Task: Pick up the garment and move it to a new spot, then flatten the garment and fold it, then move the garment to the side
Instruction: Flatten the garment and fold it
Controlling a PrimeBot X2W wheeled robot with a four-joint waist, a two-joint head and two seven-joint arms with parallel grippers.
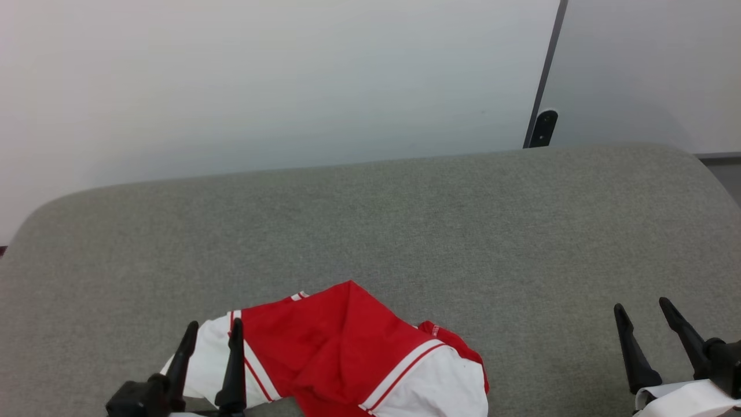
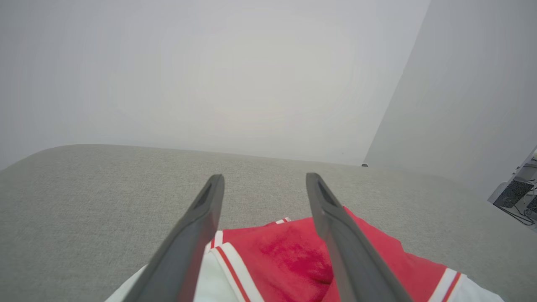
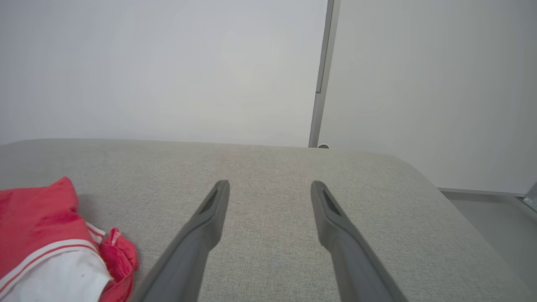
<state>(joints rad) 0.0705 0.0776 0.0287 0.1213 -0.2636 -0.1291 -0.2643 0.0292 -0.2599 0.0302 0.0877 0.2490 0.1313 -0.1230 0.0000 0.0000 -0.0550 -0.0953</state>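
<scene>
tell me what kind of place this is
Likely an indoor lab or test room, not a home: a grey fabric-covered work surface with rounded corners, bare white partition panels behind it, and computer gear with cables off to one side.

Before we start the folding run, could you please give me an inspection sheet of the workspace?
Surface: grey fabric top, rounded corners.
Job's things: garment, red with white sleeves, crumpled at the near edge.
Clutter: nothing seen.
Grippers: left pincer open, over the garment's white sleeve; right pincer open, over bare fabric, apart from the garment.
Cables: dark cables beside equipment past the right side, in the left wrist view.
Surroundings: pale wall, dark upright strip.
</scene>
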